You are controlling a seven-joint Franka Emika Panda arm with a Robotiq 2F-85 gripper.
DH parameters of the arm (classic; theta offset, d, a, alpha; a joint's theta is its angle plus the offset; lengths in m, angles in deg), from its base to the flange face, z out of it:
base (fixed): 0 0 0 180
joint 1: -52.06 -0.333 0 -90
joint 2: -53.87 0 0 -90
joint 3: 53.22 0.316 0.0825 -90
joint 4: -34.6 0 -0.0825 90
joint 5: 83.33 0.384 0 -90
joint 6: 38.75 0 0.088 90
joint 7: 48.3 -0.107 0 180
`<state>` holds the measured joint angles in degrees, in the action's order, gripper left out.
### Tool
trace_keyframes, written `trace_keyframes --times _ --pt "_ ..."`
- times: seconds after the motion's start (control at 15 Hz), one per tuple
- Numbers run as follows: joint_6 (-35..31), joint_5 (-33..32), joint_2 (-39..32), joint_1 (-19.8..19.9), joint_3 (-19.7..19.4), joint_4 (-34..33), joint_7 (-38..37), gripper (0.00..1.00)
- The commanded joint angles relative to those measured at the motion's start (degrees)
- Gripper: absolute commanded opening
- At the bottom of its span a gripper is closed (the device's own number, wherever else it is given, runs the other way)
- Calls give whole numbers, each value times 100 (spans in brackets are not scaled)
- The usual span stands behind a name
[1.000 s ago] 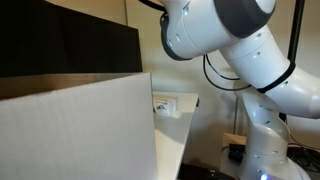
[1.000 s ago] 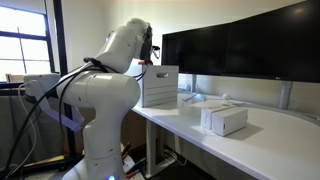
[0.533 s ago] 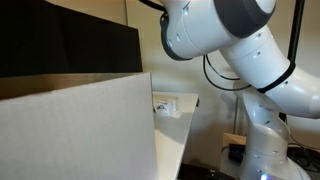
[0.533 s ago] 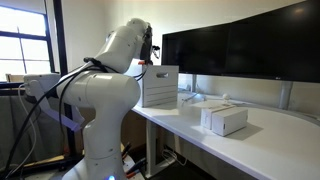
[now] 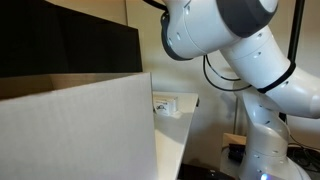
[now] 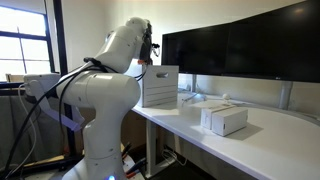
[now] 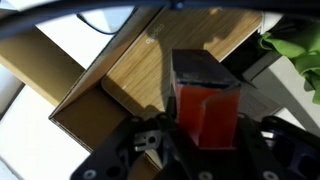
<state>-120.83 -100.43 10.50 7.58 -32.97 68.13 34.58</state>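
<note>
Office-type room, big dark monitors (image 6: 240,45) lined up behind a white table (image 6: 270,150). The wrist view has the jaws closed on a red block (image 7: 208,108) with a dark top, pinching it from both sides. It's hanging right over an open cardboard box (image 7: 110,85). In an exterior view that box stands on the table under the arm, with a smaller white box (image 6: 224,120) well apart from it. Something green (image 7: 295,50) pokes in at the wrist view's edge, can't tell what.
</note>
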Motion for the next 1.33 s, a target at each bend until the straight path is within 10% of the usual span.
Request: trace_keyframes --times 0.0,1.0,1.07,1.27 --pt "404 313 -50 -276 -388 -479 210 14" --pt "1011 445 229 -836 -1272 -946 135 14" --pt "877 443 157 -812 -1325 -970 9 39" --pt "899 464 139 -867 -1340 -1006 13 39"
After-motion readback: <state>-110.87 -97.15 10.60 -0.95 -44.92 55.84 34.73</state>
